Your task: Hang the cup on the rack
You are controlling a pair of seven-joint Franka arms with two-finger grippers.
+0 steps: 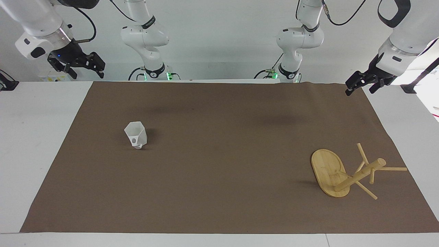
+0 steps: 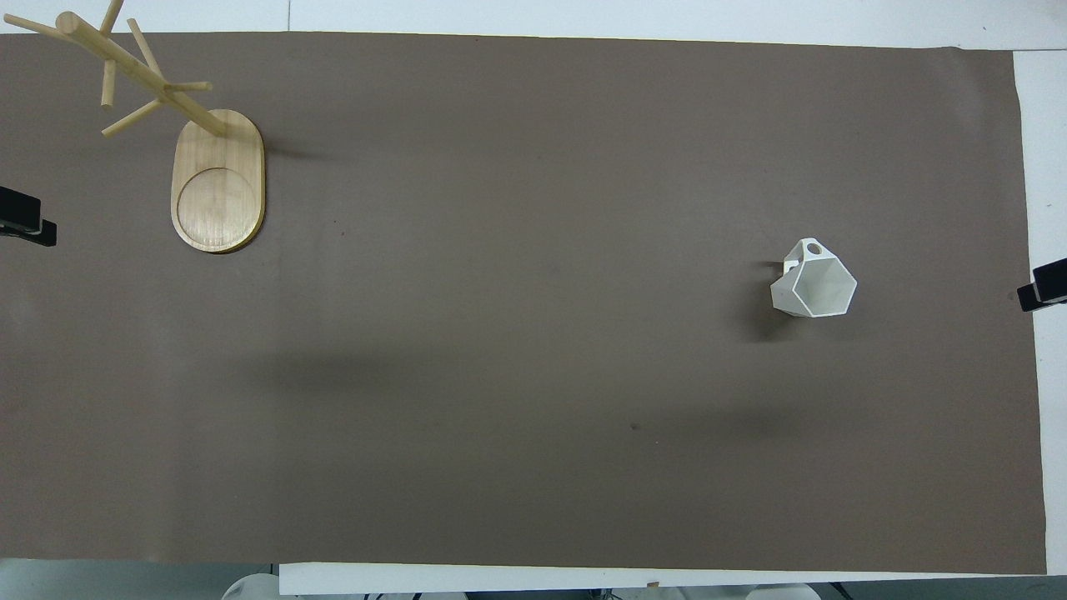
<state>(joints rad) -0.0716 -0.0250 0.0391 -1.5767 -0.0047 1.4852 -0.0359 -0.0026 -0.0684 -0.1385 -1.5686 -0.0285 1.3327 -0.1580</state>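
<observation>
The white faceted cup (image 1: 136, 133) stands upright on the brown mat toward the right arm's end, its boxy handle turned away from the robots; it also shows in the overhead view (image 2: 815, 285). The bamboo rack (image 1: 330, 171) stands on its oval base toward the left arm's end, a little farther from the robots than the cup, with its post and pegs bare (image 2: 218, 179). My right gripper (image 1: 87, 72) hangs open and empty above the table's edge at the right arm's end. My left gripper (image 1: 360, 91) hangs open and empty above the mat's side at the left arm's end.
The brown mat (image 1: 219, 192) covers most of the white table (image 1: 31, 137). Only the grippers' tips show at the side edges of the overhead view, the left (image 2: 27, 218) and the right (image 2: 1044, 290).
</observation>
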